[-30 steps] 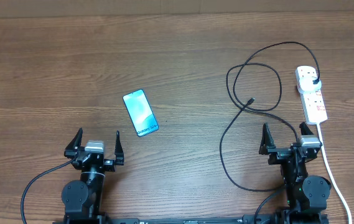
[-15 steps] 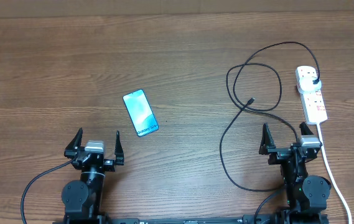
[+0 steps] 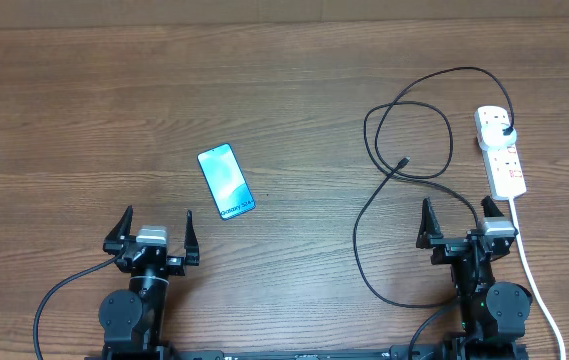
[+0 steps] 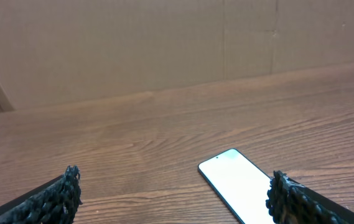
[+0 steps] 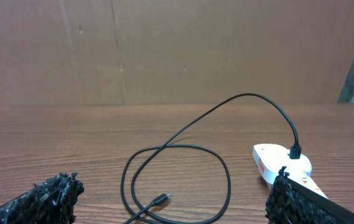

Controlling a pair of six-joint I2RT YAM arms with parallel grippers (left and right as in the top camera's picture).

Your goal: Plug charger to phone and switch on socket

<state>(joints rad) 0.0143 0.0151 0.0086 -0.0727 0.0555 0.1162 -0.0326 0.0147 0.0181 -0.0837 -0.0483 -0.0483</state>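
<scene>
The phone (image 3: 226, 182) lies flat, screen lit teal, left of the table's middle; in the left wrist view (image 4: 237, 183) it lies just ahead, to the right. The black charger cable (image 3: 372, 200) loops on the right; its small connector (image 3: 404, 162) lies free on the wood (image 5: 162, 199). Its black plug (image 3: 505, 131) sits in the far end of the white socket strip (image 3: 504, 165), which also shows in the right wrist view (image 5: 279, 163). My left gripper (image 3: 151, 232) is open and empty, near of the phone. My right gripper (image 3: 455, 222) is open and empty, near of the cable and strip.
The strip's thick white lead (image 3: 536, 285) runs toward the near right edge past my right arm. A cardboard wall (image 5: 177, 50) stands along the far edge of the wooden table (image 3: 114, 90).
</scene>
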